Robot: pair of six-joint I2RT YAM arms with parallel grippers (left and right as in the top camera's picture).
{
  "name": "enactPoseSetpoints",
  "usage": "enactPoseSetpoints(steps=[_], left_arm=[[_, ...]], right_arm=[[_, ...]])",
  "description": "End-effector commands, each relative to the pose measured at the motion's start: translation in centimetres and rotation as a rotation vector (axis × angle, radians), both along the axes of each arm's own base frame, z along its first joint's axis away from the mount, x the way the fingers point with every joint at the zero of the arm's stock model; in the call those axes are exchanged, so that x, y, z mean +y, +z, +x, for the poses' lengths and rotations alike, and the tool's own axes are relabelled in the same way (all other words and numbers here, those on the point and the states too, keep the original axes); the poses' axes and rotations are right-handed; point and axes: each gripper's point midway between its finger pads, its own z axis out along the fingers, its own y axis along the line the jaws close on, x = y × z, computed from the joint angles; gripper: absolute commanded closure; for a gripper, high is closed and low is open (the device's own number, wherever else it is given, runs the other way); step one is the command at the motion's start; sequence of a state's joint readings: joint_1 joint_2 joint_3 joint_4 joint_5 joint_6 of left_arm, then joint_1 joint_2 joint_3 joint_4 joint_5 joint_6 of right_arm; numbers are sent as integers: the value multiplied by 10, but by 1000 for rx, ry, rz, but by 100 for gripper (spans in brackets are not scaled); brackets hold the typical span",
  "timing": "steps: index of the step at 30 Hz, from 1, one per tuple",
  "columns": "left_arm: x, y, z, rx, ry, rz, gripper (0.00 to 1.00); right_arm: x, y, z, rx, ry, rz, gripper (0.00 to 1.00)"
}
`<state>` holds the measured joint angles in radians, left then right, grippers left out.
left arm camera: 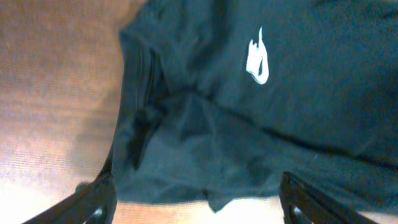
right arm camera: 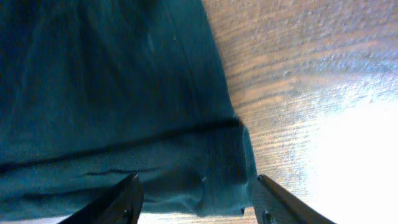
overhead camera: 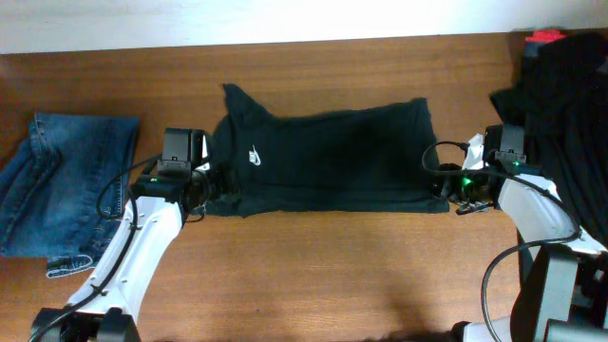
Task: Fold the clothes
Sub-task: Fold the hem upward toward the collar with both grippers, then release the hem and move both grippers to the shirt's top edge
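Note:
The black T-shirt (overhead camera: 332, 157) lies lengthwise across the middle of the table, its small white logo (overhead camera: 255, 156) near the left end. My left gripper (overhead camera: 220, 188) is open at the shirt's left front corner; in the left wrist view the fingers (left arm camera: 198, 202) straddle the rumpled edge (left arm camera: 205, 180) below the logo (left arm camera: 258, 59). My right gripper (overhead camera: 446, 188) is open at the shirt's right front corner; in the right wrist view the fingers (right arm camera: 198, 202) straddle the hem corner (right arm camera: 230, 180).
Blue denim jeans (overhead camera: 62, 190) lie folded at the left edge of the table. A pile of dark clothing (overhead camera: 565, 104) with something red (overhead camera: 545, 37) behind it sits at the right edge. Bare wood (overhead camera: 323, 275) runs along the front.

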<state>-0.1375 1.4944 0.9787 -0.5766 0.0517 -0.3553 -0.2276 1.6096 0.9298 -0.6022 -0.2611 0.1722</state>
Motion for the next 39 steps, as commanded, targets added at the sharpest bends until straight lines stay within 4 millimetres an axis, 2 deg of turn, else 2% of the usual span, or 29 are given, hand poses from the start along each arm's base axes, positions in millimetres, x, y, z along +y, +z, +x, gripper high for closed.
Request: enactPoseSetpoints(steps=[1,4,8,9,10,11,12,15,16,19,20,21,22,23,24,26,28,29,33,37,39], left_arm=[[-1,4,-3,15,-13,-4,19],[-1,3,-5,21,-15,1,20],[-11,21,18,-92,-119,-4,20],[-14,33,26,-127,-142,-9,13],[-15,42,34,-151,-156,-2,1],[-15,50,39,-168,-164,6,1],[-17,71,56,-207,-175,12,1],[-15,89,86,-234,-166,15,1],[-13,90,95,-232,-160,13,1],[-14,84,131,-224,-177,-75,1],[-15,82,139,-224,-182,-96,1],[-14,76,155,-220,-188,-132,1],[-13,69,165,-215,-190,-148,1],[-12,59,180,-210,-192,-168,1],[-12,54,186,-209,-193,-174,1],[-14,37,204,-218,-200,-183,1],[-20,13,225,-258,-224,-212,1],[-23,7,230,-272,-232,-220,1],[-30,-11,246,-322,-260,-244,1],[-33,-34,252,-323,-265,-246,1],[-35,-41,254,-321,-268,-247,1]], right_arm=[[3,3,0,6,22,16,41],[4,2,-2,13,30,19,41],[8,21,13,-43,82,34,38],[6,33,20,-60,83,29,35],[5,44,27,-76,87,23,34],[4,55,33,-91,90,14,33],[4,83,48,-138,116,-15,28],[1,132,73,-217,135,-119,4],[4,144,77,-240,160,-140,0],[11,176,100,-327,220,-182,1],[10,177,105,-341,222,-187,1],[8,178,117,-366,220,-194,1],[6,176,124,-383,221,-198,1],[4,169,142,-412,224,-208,1],[4,164,151,-428,232,-214,1],[2,146,172,-445,239,-220,1],[3,108,194,-435,250,-197,1],[3,93,200,-427,254,-188,1],[12,49,215,-416,285,-122,1],[20,18,221,-394,302,-102,1],[22,10,222,-386,306,-100,1]])
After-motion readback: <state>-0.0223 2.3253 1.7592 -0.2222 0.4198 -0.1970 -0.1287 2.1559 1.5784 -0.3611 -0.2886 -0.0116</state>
